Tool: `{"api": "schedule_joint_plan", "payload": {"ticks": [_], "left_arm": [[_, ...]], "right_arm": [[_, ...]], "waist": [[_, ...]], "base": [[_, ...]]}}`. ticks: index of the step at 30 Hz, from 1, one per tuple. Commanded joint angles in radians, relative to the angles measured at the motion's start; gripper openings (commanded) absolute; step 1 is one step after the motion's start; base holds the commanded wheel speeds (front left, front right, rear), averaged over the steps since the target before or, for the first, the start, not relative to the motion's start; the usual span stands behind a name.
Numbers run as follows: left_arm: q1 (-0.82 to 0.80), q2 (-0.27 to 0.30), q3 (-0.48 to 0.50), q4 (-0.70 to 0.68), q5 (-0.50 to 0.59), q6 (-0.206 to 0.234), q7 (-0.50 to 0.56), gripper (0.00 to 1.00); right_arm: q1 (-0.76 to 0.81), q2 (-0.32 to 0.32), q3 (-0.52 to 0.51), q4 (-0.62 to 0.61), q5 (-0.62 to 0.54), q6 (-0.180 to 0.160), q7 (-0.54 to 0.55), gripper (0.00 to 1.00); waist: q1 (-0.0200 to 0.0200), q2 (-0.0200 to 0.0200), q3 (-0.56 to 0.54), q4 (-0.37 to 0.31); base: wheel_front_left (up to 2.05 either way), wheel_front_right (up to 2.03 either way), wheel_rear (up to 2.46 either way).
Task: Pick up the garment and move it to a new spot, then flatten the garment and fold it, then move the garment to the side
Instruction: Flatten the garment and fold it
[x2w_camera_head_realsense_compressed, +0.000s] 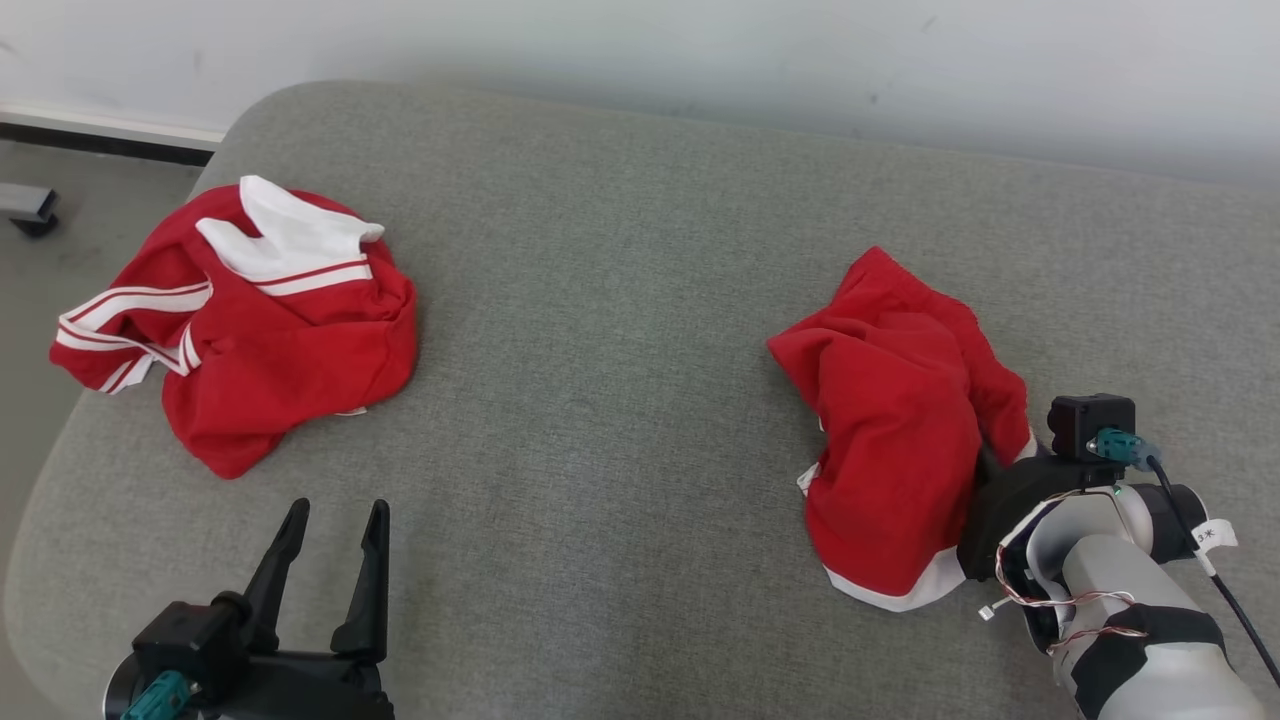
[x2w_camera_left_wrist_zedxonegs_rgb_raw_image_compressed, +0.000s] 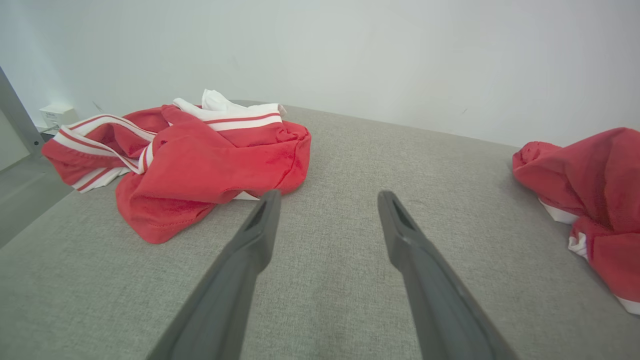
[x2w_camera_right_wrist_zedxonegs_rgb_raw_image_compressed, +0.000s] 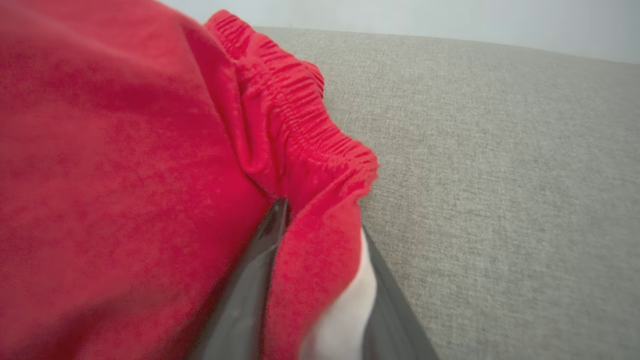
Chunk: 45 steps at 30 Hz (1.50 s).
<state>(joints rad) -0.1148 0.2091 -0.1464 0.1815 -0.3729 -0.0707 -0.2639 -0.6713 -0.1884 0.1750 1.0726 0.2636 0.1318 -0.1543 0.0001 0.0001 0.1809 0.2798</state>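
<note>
**Item 1, right gripper** (x2w_camera_right_wrist_zedxonegs_rgb_raw_image_compressed: 322, 222). Nearest the lens in the right wrist view we log its two dark fingers (x2w_camera_right_wrist_zedxonegs_rgb_raw_image_compressed: 250, 295), with a fold of the garment (x2w_camera_right_wrist_zedxonegs_rgb_raw_image_compressed: 125, 175) lying between them. Each finger touches cloth, and the white hem (x2w_camera_right_wrist_zedxonegs_rgb_raw_image_compressed: 345, 305) sits against the right-hand finger. Whether the fold is firmly clamped we cannot tell.

**Item 2, garment.** Red and crumpled, with a ribbed elastic waistband (x2w_camera_right_wrist_zedxonegs_rgb_raw_image_compressed: 300, 110) just beyond the fingertips. From the head view we place it on the right half of the grey cushion (x2w_camera_head_realsense_compressed: 620, 330). It lies heaped, and its near right side drapes over the gripper and hides the fingers there. A white band runs along its near edge.

**Item 3, right forearm** (x2w_camera_head_realsense_compressed: 1110, 570). Pale, with loose red and white wires and a black camera block (x2w_camera_head_realsense_compressed: 1090, 425) at the wrist. It comes in from the near right corner and meets the garment's right side.

**Item 4, left gripper** (x2w_camera_head_realsense_compressed: 337, 510). Over the near left of the cushion, with its fingers spread wide and bare grey fabric showing between them. It is well apart from both cloths.

**Item 5, striped red cloth** (x2w_camera_head_realsense_compressed: 260, 340). A second crumpled piece, red with white panels and stripes. It lies at the far left of the cushion, reaches the left edge, and is well apart from the garment.

**Item 6, white wall** (x2w_camera_head_realsense_compressed: 700, 50). Behind the cushion's far edge.
</note>
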Motion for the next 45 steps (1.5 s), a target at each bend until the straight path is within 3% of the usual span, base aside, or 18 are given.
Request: {"api": "schedule_joint_plan", "payload": {"ticks": [1, 6, 11, 20, 25, 31, 36, 43, 44, 45], "left_arm": [[-0.012, -0.004, 0.004, 0.006, 0.009, -0.007, -0.001, 1.0], [-0.008, -0.009, 0.012, 0.01, 0.021, -0.011, -0.001, 1.0], [0.01, -0.015, 0.019, 0.01, 0.033, -0.016, -0.001, 1.0], [0.032, -0.025, 0.033, 0.001, 0.043, -0.015, -0.001, 1.0], [0.044, -0.034, 0.04, -0.001, 0.046, -0.016, -0.001, 1.0], [0.053, -0.046, 0.042, 0.0, 0.051, -0.019, -0.001, 1.0], [0.045, -0.054, 0.034, 0.009, 0.051, -0.024, -0.001, 1.0], [0.032, -0.07, 0.015, 0.025, 0.055, -0.034, -0.001, 1.0], [0.03, -0.072, 0.012, 0.028, 0.055, -0.033, -0.001, 1.0], [0.029, -0.072, 0.011, 0.031, 0.054, -0.033, -0.001, 1.0]], "right_arm": [[-0.005, -0.003, 0.014, 0.018, 0.013, -0.002, -0.033, 0.0], [-0.033, -0.029, 0.029, 0.026, 0.021, -0.002, -0.084, 0.0], [-0.058, -0.101, 0.026, 0.007, 0.02, -0.002, -0.107, 0.0], [-0.097, -0.201, 0.006, -0.156, -0.03, -0.002, -0.112, 0.0], [-0.054, -0.152, 0.06, -0.26, -0.073, -0.002, -0.112, 0.0], [-0.001, -0.032, 0.215, -0.331, -0.081, -0.002, -0.111, 0.0], [0.057, 0.082, 0.345, -0.337, -0.054, -0.002, -0.111, 0.0], [0.13, 0.137, 0.51, -0.296, 0.023, -0.002, -0.111, 0.0], [0.137, 0.138, 0.537, -0.308, 0.04, -0.002, -0.111, 0.81], [0.142, 0.139, 0.558, -0.316, 0.06, -0.002, -0.111, 1.0]], "waist": [[-0.0001, -0.0001, -0.009, -0.016], [-0.0001, -0.0001, -0.031, -0.038], [-0.0001, -0.0001, -0.059, -0.06], [-0.0001, -0.0001, -0.08, -0.078], [-0.0001, -0.0001, -0.093, -0.079], [-0.0001, -0.0001, -0.099, -0.07], [-0.0001, -0.0001, -0.096, -0.044], [-0.0001, -0.0001, -0.091, -0.003], [-0.0001, -0.0001, -0.092, 0.002], [-0.0001, -0.0001, -0.093, 0.003]], "base": [[0.0, 0.0, 0.0], [0.0, 0.0, 0.0], [0.0, 0.0, 0.0], [0.0, 0.0, 0.0], [0.0, 0.0, 0.0], [0.0, 0.0, 0.0], [0.0, 0.0, 0.0], [0.0, 0.0, 0.0], [0.0, 0.0, 0.0], [0.0, 0.0, 0.0]]}}
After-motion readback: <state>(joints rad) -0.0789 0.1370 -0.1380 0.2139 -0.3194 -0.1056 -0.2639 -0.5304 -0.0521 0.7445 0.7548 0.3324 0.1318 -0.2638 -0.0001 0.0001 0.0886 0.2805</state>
